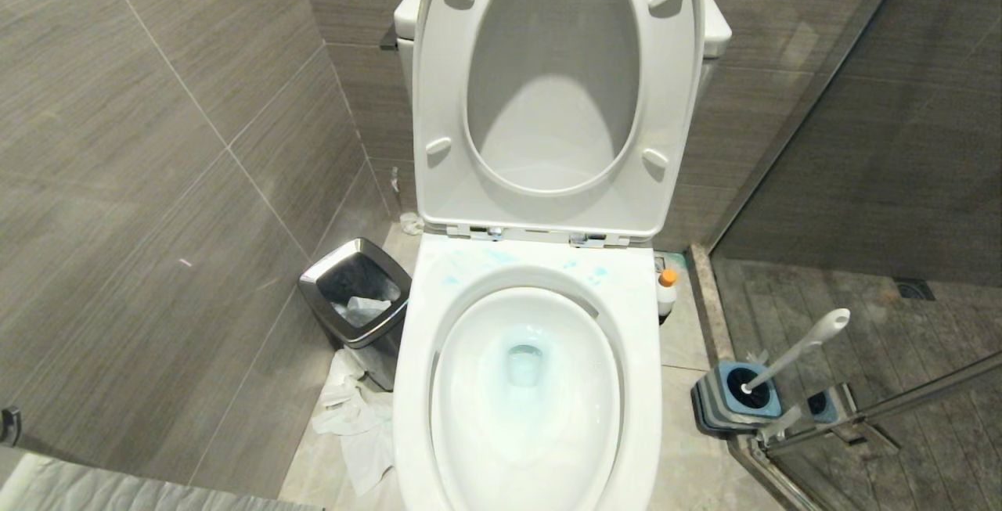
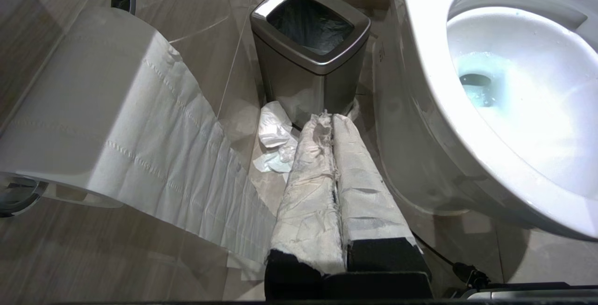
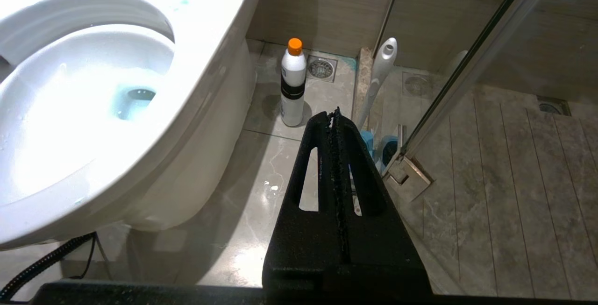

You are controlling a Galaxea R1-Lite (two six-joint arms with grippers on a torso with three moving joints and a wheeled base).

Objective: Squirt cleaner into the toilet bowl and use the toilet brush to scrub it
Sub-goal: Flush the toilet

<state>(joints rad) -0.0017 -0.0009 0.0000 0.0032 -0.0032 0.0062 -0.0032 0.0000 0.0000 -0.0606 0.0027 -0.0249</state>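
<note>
Bowl: the bowl sits dead centre, seat and lid up, turquoise tint in the water and blue flecks on the back of its rim.
Cleaner: the cleaner stands upright on the floor just beside the bowl's right flank, orange cap on, near a floor drain.
Cleaner handling: looks light and smooth-sided, likely slippery; I'd take it around the middle at the dark band, squeezing gently since soft plastic gives.
Brush: the brush leans in its holder on the right, by the glass door, handle tilted up and away from the bowl.
Brush handling: stiff, slim, light; grip it on the upper handle below the holed end, then lift straight so the head clears the holder.
Right gripper: the right gripper hangs low above the floor, black fingers pressed together, holding nothing, pointing between cleaner and brush.
Left gripper: the left gripper is down on the other side, its paper-wrapped fingers closed and empty, aimed at the bin, with a paper roll close by.
Progress: my guess, nothing is in hand yet; the cleaner is the nearest pick.
</note>
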